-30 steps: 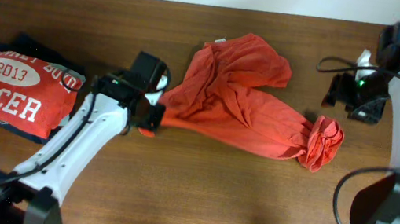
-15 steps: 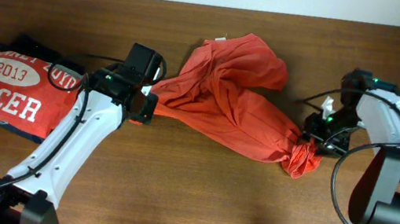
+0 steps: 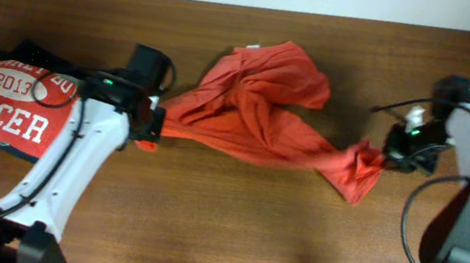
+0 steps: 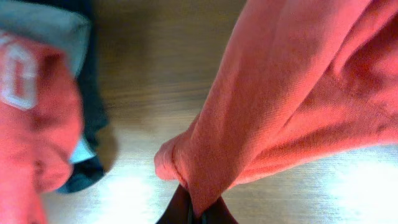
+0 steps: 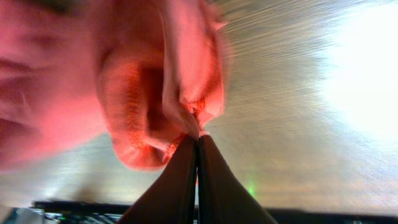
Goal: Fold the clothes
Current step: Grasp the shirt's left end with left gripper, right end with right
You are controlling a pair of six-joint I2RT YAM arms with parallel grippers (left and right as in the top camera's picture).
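Observation:
The clothes (image 3: 257, 107), an orange-red T-shirt, lie bunched and twisted across the middle of the table, with a small white tag (image 3: 249, 47) at the far edge. My left gripper (image 3: 154, 125) is shut on the shirt's left end. In the left wrist view the fabric (image 4: 298, 93) runs down into the closed left gripper (image 4: 199, 210). My right gripper (image 3: 392, 153) is shut on the crumpled right end. In the right wrist view the closed right gripper (image 5: 198, 140) pinches a fold of the shirt (image 5: 143, 93). The lettering is hidden in the folds.
A red shirt with white "2013 SOCCER" print (image 3: 14, 108) lies on dark folded garments (image 3: 36, 55) at the left edge, close behind my left arm. Its red front (image 4: 31, 112) and a navy and grey edge (image 4: 87, 168) show in the left wrist view. Bare wood fills the front.
My right gripper came down and shut on the shirt's right end. My left gripper moved left with its end. The shirt is drawn out longer between them.

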